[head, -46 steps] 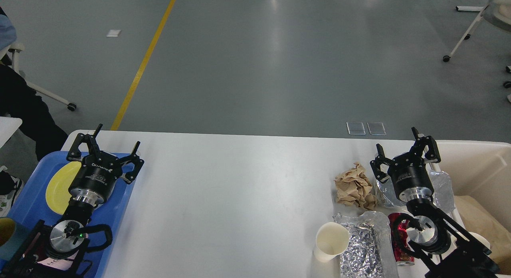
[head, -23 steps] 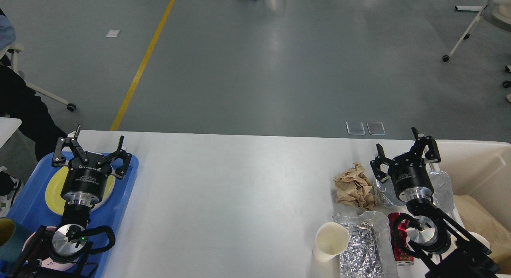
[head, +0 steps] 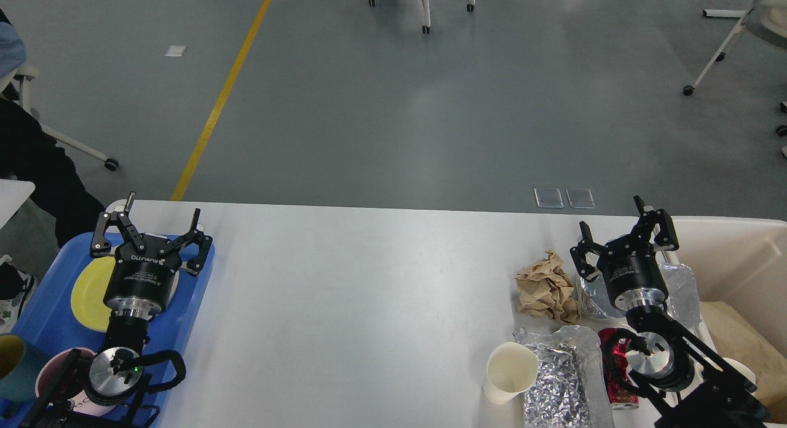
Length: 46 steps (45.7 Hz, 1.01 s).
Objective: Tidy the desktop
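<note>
Only the left gripper (head: 149,228) has shifted, swinging right again from half a second ago; its fingers are spread wide and hold nothing as it hovers over the yellow plate (head: 89,289) on the blue tray (head: 190,293), where the dishes are gathered. The right gripper (head: 621,236) has not moved, likewise spread and empty, poised above the foil (head: 679,280). At its 9 o'clock lies crumpled brown paper (head: 544,286); toward 7 o'clock stands a paper cup (head: 507,371). At 3 o'clock the bin (head: 731,243) waits for rubbish. Between both arms the desktop (head: 344,293) fills the lower view.
</note>
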{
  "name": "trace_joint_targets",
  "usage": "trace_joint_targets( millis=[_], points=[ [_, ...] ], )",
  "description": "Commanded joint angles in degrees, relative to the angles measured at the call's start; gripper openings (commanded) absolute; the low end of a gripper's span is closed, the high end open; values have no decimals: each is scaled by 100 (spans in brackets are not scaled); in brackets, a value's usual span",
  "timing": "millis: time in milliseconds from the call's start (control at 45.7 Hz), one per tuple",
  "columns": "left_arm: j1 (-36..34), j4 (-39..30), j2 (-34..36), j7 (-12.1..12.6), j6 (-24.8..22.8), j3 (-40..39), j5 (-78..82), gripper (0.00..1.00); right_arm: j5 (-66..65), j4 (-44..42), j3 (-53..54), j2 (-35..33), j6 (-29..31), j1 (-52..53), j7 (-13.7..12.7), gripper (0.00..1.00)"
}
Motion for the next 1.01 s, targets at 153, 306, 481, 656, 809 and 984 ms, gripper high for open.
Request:
trace_joint_targets(
  millis=[153, 306, 481, 656, 809, 984],
  points=[
    [129, 147, -78, 43, -446, 218, 15, 96, 0, 0, 1, 0, 3, 0, 0, 100],
    [112, 332, -86, -89, -622, 165, -47, 96, 0, 0, 1, 9, -6, 0, 0, 100],
    [33, 376, -78, -133, -420, 218, -91, 96, 0, 0, 1, 0, 3, 0, 0, 100],
    [24, 376, -86, -168, -403, 236, -91, 96, 0, 0, -8, 0, 3, 0, 0, 100],
    [33, 376, -69, -124, -464, 244, -91, 96, 0, 0, -8, 0, -6, 0, 0, 100],
    [24, 376, -69, -124, -464, 245, -91, 96, 0, 0, 1, 0, -6, 0, 0, 100]
  ],
)
